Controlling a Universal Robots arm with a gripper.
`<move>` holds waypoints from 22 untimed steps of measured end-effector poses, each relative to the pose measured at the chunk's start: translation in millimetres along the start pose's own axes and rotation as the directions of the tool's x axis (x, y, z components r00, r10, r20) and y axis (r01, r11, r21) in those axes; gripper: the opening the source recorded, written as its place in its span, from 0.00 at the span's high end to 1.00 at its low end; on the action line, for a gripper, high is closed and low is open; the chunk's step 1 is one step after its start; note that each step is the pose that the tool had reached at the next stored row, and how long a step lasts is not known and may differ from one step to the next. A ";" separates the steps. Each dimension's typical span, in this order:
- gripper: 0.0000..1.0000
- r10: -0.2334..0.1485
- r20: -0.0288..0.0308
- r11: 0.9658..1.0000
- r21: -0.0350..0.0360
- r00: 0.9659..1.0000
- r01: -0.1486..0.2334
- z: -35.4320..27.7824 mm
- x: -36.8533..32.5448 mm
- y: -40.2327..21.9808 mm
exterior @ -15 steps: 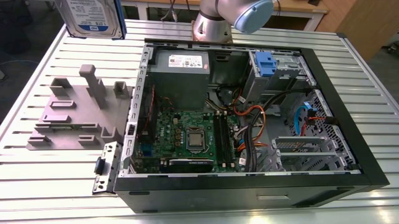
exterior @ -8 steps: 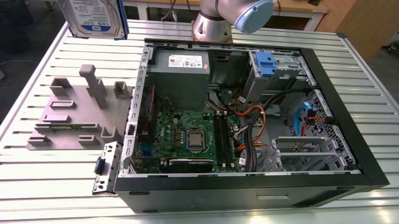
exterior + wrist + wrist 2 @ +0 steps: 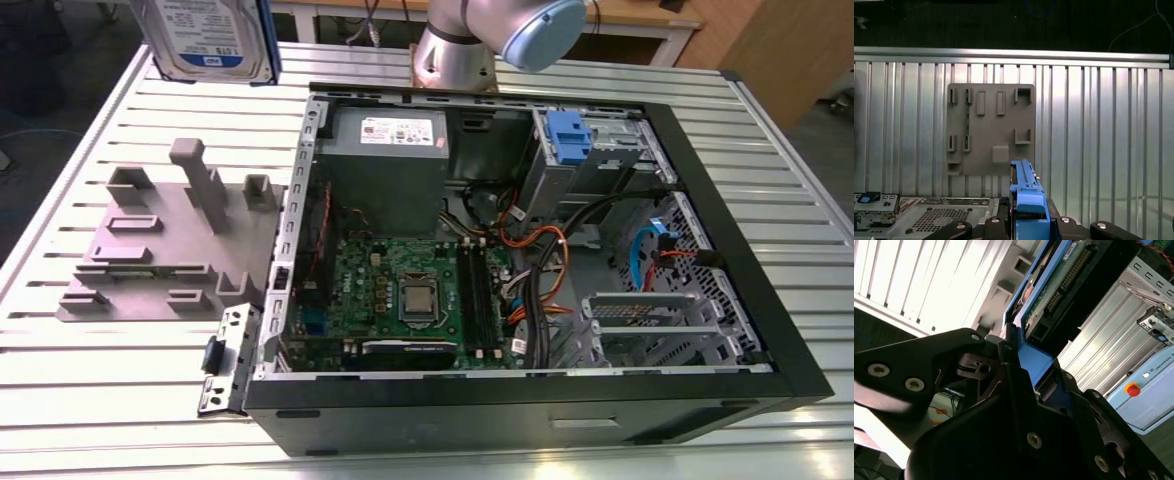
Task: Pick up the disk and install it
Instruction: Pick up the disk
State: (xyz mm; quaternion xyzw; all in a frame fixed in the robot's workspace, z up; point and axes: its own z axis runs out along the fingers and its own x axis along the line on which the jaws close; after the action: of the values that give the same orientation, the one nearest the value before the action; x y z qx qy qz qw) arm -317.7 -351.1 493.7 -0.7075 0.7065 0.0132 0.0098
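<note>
Exterior view: the disk [image 3: 207, 40] hangs over the far corner of the table [image 3: 80, 190] on the exterior view's left, well apart from the computer case [image 3: 467, 415]. Second wrist view: the gripper [image 3: 1024, 372] pinches its blue carrier end, long axis running straight out. First wrist view: it sits edge-on above the grey fixture [image 3: 991, 130].

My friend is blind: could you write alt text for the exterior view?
The disk, a labelled drive in a blue carrier, hangs above the slatted metal table at the exterior view's left. On the table sit a grey fixture plate and, in the middle, an open computer case with its circuit board exposed.
</note>
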 end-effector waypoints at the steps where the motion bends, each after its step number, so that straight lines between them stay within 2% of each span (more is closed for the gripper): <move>1: 0.64 0.000 0.000 1.000 0.000 1.000 0.000 0.0 0.0 -0.8; 22: 0.64 0.000 0.000 1.000 0.000 1.000 0.000 -0.1 0.0 -13.7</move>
State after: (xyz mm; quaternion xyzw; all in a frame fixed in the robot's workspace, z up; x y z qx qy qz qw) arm -304.0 -351.2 493.7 -0.7075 0.7065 0.0132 0.0098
